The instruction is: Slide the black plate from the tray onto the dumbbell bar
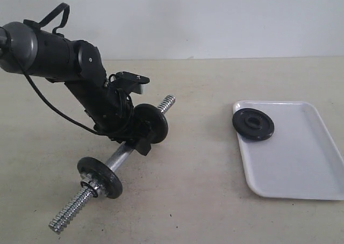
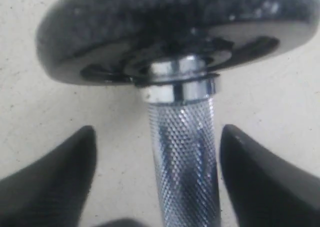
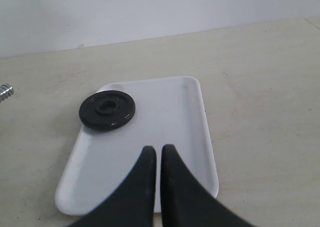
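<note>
Left gripper (image 2: 157, 137): jaws apart, one to each side of the dumbbell bar, holding nothing.
Left fingers (image 2: 60, 182): two dark pads flanking the knurled middle of the rod, with pale table showing in the gap on both sides; neither pad touches the metal.
Dumbbell bar (image 2: 185, 157): chrome, knurled where it passes between the pads. In the exterior view it lies slantwise on the table, one threaded end near the front left and the other pointing toward the far middle.
Far disc (image 1: 152, 123): black, threaded onto the bar just beside the left gripper, toward the far threaded end. The left wrist view shows a disc close up, seated against a smooth chrome shoulder.
Near disc (image 1: 102, 177): a second black disc on the bar toward its front end, well apart from the first.
Collar nut (image 1: 90, 189): chrome, sitting against the outer face of the near disc, with bare thread beyond it.
Right gripper (image 3: 159, 152): fingers drawn together with only a sliver between them and nothing in it. It is held off beyond the tray's edge and is out of sight in the exterior view.
Tray (image 3: 190, 137): white, flat on the table, well to the right of the bar.
Black plate (image 3: 107, 110): lies in the tray's far corner on the side toward the bar, its edge lapping over the rim, apart from both grippers.
Table (image 1: 188, 201): pale beige surface under everything.
</note>
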Robot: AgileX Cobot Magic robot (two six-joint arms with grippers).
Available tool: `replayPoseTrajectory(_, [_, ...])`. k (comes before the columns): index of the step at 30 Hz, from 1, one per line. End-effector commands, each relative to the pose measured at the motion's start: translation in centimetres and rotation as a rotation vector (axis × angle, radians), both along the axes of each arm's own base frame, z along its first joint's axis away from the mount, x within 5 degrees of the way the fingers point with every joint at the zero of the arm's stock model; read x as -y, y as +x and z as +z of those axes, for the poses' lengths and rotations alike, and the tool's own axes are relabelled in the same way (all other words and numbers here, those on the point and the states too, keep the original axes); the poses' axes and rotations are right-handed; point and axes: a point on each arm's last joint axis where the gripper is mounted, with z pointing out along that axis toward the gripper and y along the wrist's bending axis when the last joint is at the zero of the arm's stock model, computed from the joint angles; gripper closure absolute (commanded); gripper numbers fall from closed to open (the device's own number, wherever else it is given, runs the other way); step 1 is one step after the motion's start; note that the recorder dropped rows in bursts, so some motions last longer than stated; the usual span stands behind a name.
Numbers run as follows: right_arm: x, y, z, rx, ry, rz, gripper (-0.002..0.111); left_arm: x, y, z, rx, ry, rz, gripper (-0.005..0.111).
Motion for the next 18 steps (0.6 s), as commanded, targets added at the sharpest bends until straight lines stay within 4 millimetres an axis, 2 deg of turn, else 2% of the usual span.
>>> replayPoseTrajectory(1, [0.0, 0.0, 0.1, 0.008, 0.000, -0.002, 0.109, 0.4, 0.1, -0.5, -0.008, -0.012, 0.019, 0.066])
replayPoseTrajectory(5, [0.0, 0.0, 0.1, 0.008, 0.000, -0.002, 0.109, 0.5, -0.1, -0.9, -0.038, -0.018, 0.027, 0.100])
replayPoseTrajectory(11, [0.0, 0.0, 0.1, 0.008, 0.000, -0.002, 0.109, 0.4, -0.2, -0.2, -0.025, -0.013, -0.012, 0.102])
replayPoseTrajectory(18, [0.0, 0.0, 0.0, 0.003, 0.000, -0.002, 0.109, 0.3, -0.3, 3.0, 0.094, -0.020, -0.160, 0.102])
